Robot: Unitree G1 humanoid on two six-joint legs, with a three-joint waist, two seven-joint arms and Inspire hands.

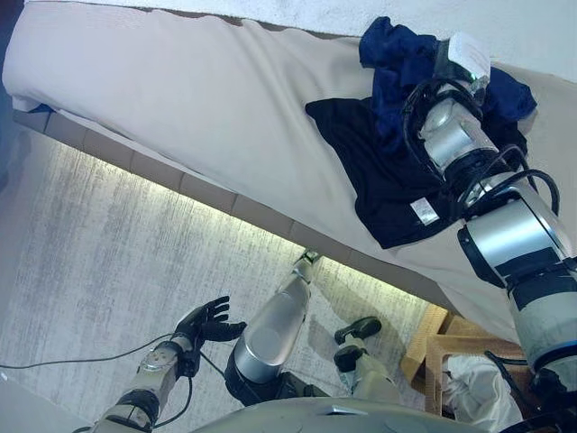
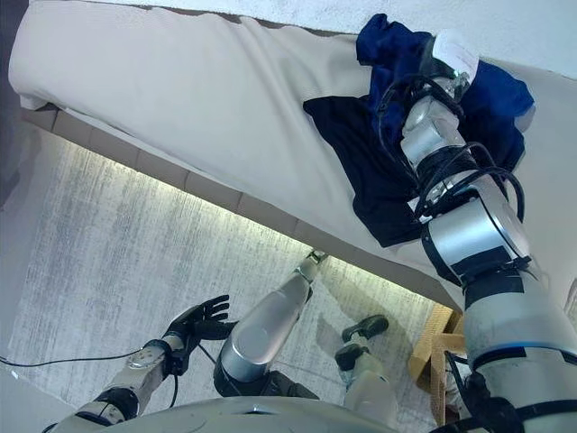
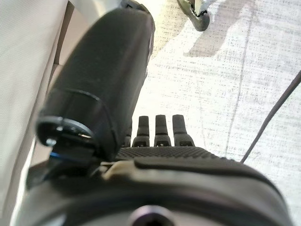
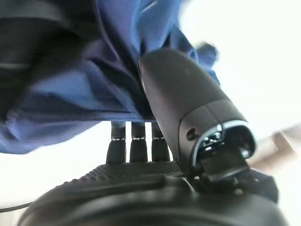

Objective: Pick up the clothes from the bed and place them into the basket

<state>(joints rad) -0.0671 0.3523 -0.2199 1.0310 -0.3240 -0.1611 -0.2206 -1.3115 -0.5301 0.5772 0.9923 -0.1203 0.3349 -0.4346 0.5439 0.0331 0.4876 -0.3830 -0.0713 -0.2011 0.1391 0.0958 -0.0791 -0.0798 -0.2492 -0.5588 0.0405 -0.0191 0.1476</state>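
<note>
A blue garment (image 1: 397, 59) lies bunched at the far right of the beige bed (image 1: 198, 99), partly on top of a flat black garment (image 1: 379, 171). My right arm reaches across the black garment to the blue one. In the right wrist view my right hand (image 4: 141, 174) is right against the blue cloth (image 4: 70, 94), which drapes over it. My left hand (image 1: 209, 320) hangs low over the floor, open and empty, apart from the bed; it also shows in the left wrist view (image 3: 160, 136).
A wooden basket (image 1: 442, 347) with white cloth (image 1: 469, 388) in it stands on the floor at the lower right, below the bed's near edge. A grey rug (image 1: 108, 244) covers the floor on the left.
</note>
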